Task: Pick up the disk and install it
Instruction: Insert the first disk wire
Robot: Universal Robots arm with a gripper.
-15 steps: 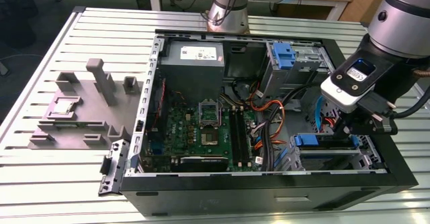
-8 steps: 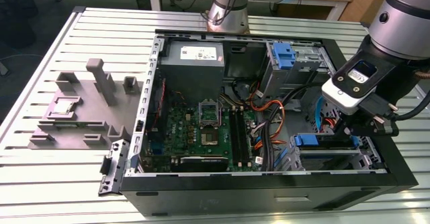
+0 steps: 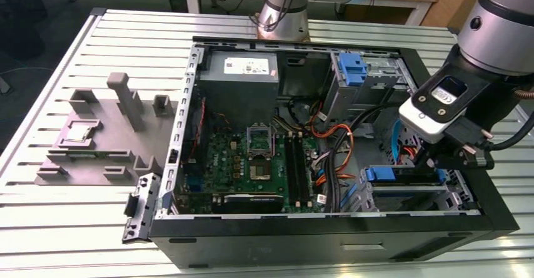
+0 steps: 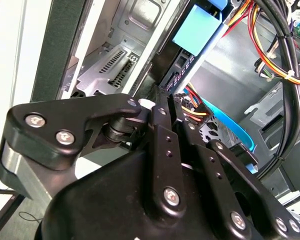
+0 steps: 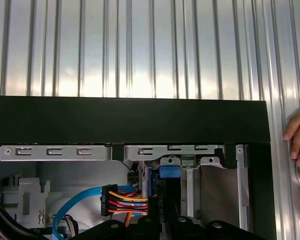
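The open computer case point(image 3: 492, 197) lies on its side on a slatted aluminium table point(image 3: 50, 228); all positions below are given against it.

The gripper point(image 3: 457, 160) hangs over the drive cage inside the case, next to the case's wall nearest the exterior view's right. Its black linkages show in both wrist views, but whether the fingers are spread or closed cannot be told.

The disk point(image 3: 406, 173) sits in that cage, blue carrier rail uppermost, directly beneath the gripper. In the second wrist view its dark edge and blue rail point(image 4: 197, 30) run down into the metal bay. Judged from its position, it is at or near its seat; full seating cannot be confirmed.

A blue bracket point(image 3: 352, 67) stands at the far end of the case, and a grey power-supply box point(image 3: 239, 72) lies beside it. A grey fixture block point(image 3: 104, 134) rests on the table outside the case.

A person's hand point(image 5: 299, 145) rests on the table just outside the case in the first wrist view.

Wooden desks stand beyond the table.
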